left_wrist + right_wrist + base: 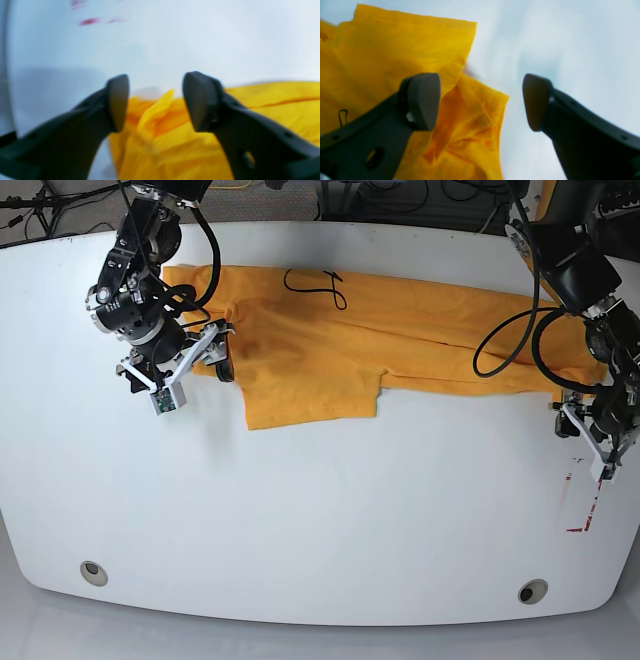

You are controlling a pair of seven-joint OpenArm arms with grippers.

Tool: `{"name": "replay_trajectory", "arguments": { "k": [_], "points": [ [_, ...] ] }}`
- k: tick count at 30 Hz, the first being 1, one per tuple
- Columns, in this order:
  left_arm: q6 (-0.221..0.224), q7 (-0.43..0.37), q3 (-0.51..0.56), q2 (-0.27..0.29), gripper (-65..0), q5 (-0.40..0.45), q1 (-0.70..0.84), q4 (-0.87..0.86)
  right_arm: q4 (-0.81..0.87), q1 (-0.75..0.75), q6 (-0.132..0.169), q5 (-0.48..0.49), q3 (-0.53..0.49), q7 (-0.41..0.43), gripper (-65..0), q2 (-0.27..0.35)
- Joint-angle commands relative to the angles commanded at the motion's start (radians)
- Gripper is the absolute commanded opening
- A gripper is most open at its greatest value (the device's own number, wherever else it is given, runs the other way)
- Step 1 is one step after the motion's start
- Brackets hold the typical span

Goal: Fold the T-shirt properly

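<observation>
The T-shirt lies along the far half of the white desk, partly folded into a long band with one sleeve flap projecting toward the near edge. It appears to be thin, limp cloth: light, easily wrinkled, and unable to hold a shape when lifted, so a single-point pinch will likely bunch it. Preferred hold points are judged to be hemmed edges and corners, taken by both arms together.

The left gripper has its fingers spread, holding nothing, above a crumpled corner of the cloth at the band's end. The right gripper also has its fingers apart and empty, one finger over the sleeve area, the other over bare desk.

Red tape marks lie on the desk near the left arm. Two round holes sit near the front edge, well apart from the cloth. A thin black cord lies on the garment.
</observation>
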Motion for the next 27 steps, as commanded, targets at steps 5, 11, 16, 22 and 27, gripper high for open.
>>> {"name": "replay_trajectory", "arguments": {
  "k": [5,11,16,22,27],
  "points": [
    [0.007,-0.061,0.055,-0.003,-27.9,0.005,0.005,-0.077,0.0,0.0,0.0,-0.005,0.0,0.002,-16.8,-0.008],
    [0.007,-0.098,0.057,-0.028,-27.9,0.005,0.006,-0.172,0.0,0.0,0.0,-0.005,0.0,0.002,-16.8,-0.008],
    [0.004,-0.101,0.058,-0.035,-27.9,0.005,0.008,-0.226,0.0,0.0,0.0,-0.003,0.0,0.003,-16.8,-0.009],
    [0.002,-0.103,0.057,-0.055,-30.7,-0.002,0.044,-0.226,0.0,0.0,0.0,-0.003,0.0,0.003,-16.8,-0.009],
    [0.001,-0.103,0.052,-0.057,-31.3,-0.003,0.049,-0.226,0.0,0.0,0.0,-0.003,0.0,0.003,-16.8,-0.009]
  ]
}}
